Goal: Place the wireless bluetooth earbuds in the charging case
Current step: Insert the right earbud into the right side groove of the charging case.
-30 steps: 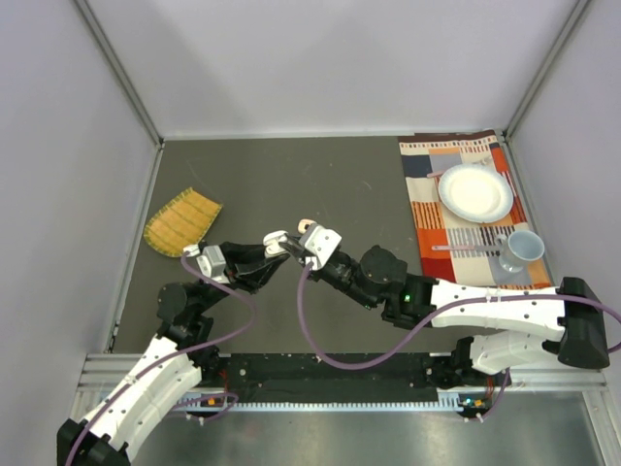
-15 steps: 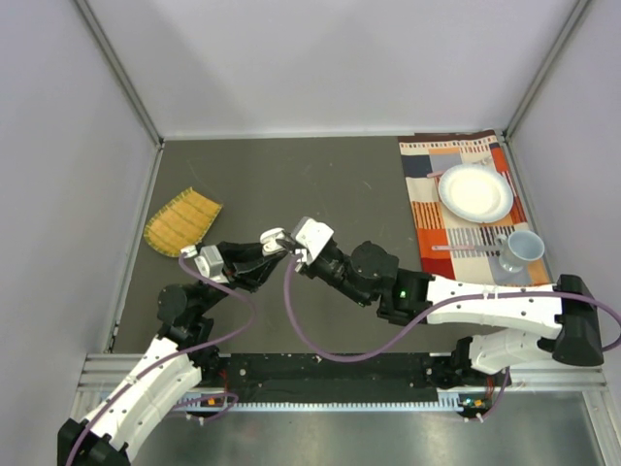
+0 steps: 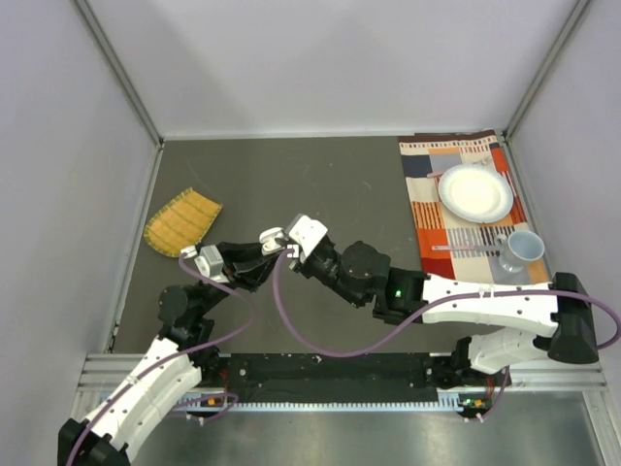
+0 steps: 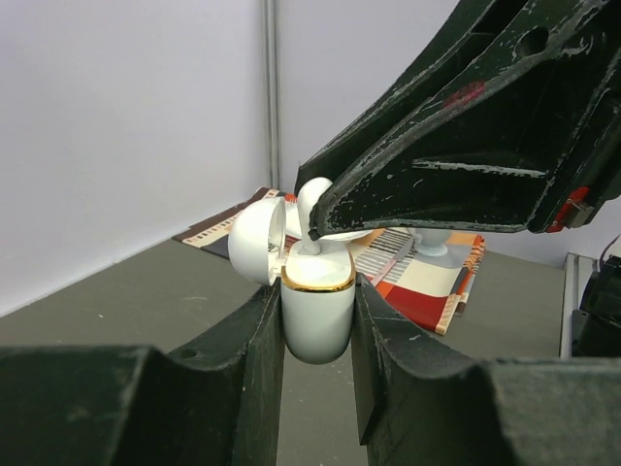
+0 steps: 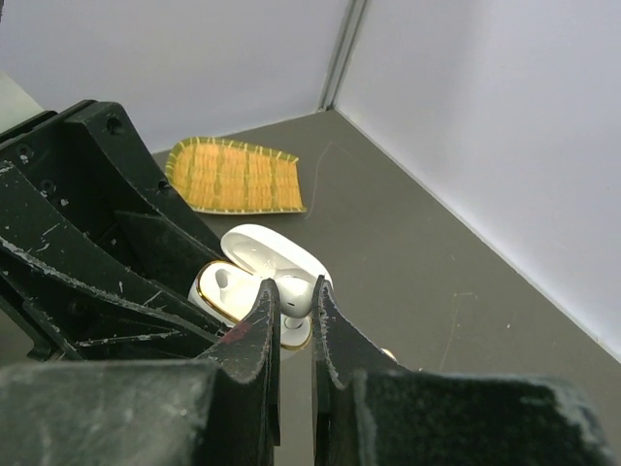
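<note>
Left pincer [image 4: 317, 291] clamps the charging case [image 5: 277, 257]. Right pincer [image 5: 293, 301] is clenched on a white earbud [image 4: 312, 204] at its tips, over the socket (nearly in). Align stem vertical, lower slowly, then release.

The table [image 3: 330, 184] has a dark grey, matte top, marked here and there with faint pale scuffs and specks. Two mats and an earbud lie directly on it. A placemat [image 3: 427, 218], striped and checked in orange, red, white and grey, lies flat in the far right corner. Its long side runs along the right edge and its far short side sits close to the back edge. A woven mat [image 3: 182, 221], yellow with darker ribs, is rounded at one end and straight-cut at the other. It lies flat well apart from the placemat, by the opposite, left edge, level with the placemat's middle stretch.
</note>
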You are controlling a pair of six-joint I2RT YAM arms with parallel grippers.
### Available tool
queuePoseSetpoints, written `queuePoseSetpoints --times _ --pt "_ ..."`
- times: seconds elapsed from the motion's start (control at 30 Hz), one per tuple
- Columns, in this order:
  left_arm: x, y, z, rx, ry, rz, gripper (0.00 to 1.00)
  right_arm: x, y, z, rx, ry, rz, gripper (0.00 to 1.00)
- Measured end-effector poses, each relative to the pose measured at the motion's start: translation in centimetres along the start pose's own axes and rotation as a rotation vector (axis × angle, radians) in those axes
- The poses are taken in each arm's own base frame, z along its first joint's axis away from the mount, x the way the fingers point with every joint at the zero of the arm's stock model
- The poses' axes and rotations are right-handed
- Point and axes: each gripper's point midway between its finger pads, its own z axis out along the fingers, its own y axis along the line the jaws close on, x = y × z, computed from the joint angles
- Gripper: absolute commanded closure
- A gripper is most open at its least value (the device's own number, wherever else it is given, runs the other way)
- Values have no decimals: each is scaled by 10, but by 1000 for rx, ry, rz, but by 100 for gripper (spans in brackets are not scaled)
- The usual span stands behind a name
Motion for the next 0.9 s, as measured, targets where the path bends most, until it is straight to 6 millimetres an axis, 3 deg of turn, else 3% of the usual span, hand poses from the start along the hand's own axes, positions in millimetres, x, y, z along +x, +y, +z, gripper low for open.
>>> queuePoseSetpoints --times 0.33,0.5,0.57,0.7,0.9 --pt "0 4 -1 -24 -7 0 100 4 0 3 23 41 -15 100" --pt "-1 6 -1 -36 -18 0 100 6 2 4 24 58 -7 90" --pt "-1 6 -1 -37 -19 0 100 7 2 5 25 62 0 81" --pt "0 9 -2 -51 -20 -4 100 8 3 5 28 66 24 51" --pt "-3 15 -3 -89 -37 0 100 4 4 3 42 57 49 23"
